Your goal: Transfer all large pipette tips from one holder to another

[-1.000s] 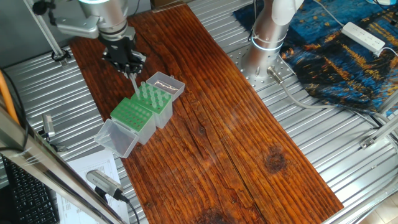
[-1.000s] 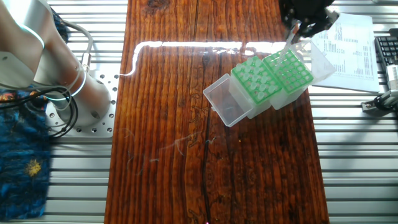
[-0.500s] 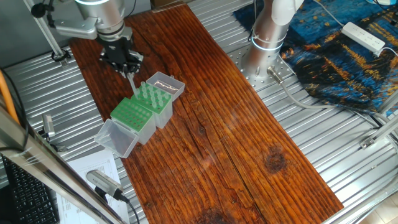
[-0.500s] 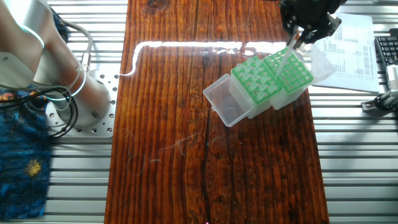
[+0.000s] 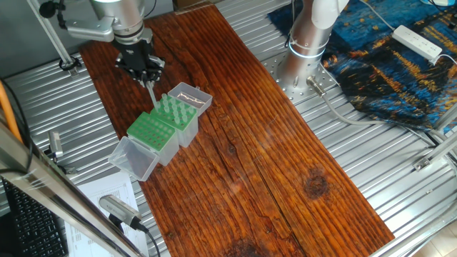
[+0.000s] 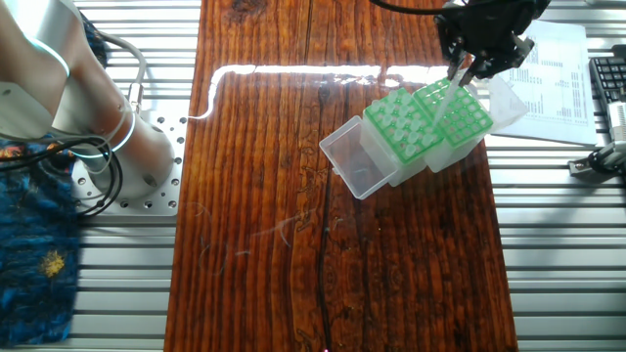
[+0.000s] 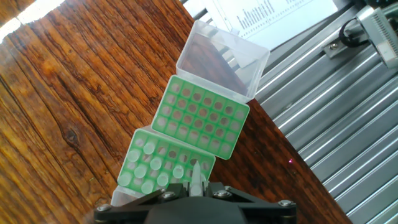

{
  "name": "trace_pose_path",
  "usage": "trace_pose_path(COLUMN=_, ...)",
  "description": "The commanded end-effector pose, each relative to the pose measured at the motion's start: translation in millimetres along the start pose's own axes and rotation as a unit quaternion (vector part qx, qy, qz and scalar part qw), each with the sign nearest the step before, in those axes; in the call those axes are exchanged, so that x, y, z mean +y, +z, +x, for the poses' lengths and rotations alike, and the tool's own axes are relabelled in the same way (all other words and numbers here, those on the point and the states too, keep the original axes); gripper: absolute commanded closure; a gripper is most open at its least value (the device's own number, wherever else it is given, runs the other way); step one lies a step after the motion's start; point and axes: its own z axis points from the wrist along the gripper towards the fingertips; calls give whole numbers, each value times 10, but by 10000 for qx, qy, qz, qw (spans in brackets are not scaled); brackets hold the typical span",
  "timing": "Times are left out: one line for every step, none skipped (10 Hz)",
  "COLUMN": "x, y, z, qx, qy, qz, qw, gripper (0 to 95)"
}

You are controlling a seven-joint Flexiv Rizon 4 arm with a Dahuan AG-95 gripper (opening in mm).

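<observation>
Two green holders stand side by side on the wooden board. The one with large pipette tips (image 7: 144, 163) standing in it (image 5: 178, 108) (image 6: 399, 121) is the nearer in the hand view. The other holder (image 7: 199, 115) (image 5: 151, 128) (image 6: 462, 113) shows only bare holes. My gripper (image 7: 196, 186) (image 5: 146, 71) (image 6: 481, 54) is shut on one pale tip (image 7: 196, 171) (image 5: 152, 93) (image 6: 450, 90). That tip hangs point down above the holders, close to where the two meet.
Each holder has a clear lid folded open: one (image 7: 224, 56) (image 5: 132, 157) by the printed paper (image 6: 553, 59), the other (image 5: 193, 96) (image 6: 354, 166) on the opposite side. The arm's base (image 5: 303, 43) stands on ribbed metal beside the board (image 5: 250, 143).
The gripper, still shut on the tip, has shifted only slightly above the holders. Holders and lids have not moved.
</observation>
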Motion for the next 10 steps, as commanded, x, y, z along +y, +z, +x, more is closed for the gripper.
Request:
trace_pose_path(x=9, y=11, z=15, qx=0, qy=-10, qz=1, qw=10000, gripper=950)
trace_pose_path(x=11, y=23, z=24, qx=-8, qy=-21, qz=-4, qw=10000, gripper=950)
trace_pose_path(x=16, y=30, z=30, qx=-23, qy=-21, qz=-15, qw=10000, gripper=950)
trace_pose_path(x=24, y=40, z=36, qx=-51, qy=-46, qz=-36, qw=10000, gripper=950)
trace_pose_path(x=39, y=54, z=50, qx=-65, qy=-27, qz=-43, qw=10000, gripper=950)
trace_pose_path(x=45, y=63, z=52, qx=-60, qy=-24, qz=-40, qw=10000, gripper=950)
trace_pose_path(x=47, y=71, z=50, qx=-60, qy=-21, qz=-40, qw=10000, gripper=950)
trace_pose_path(x=48, y=77, z=46, qx=-59, qy=-19, qz=-39, qw=10000, gripper=950)
trace_pose_path(x=44, y=87, z=43, qx=-60, qy=-18, qz=-42, qw=10000, gripper=950)
trace_pose_path(x=38, y=101, z=38, qx=-76, qy=-21, qz=-45, qw=10000, gripper=950)
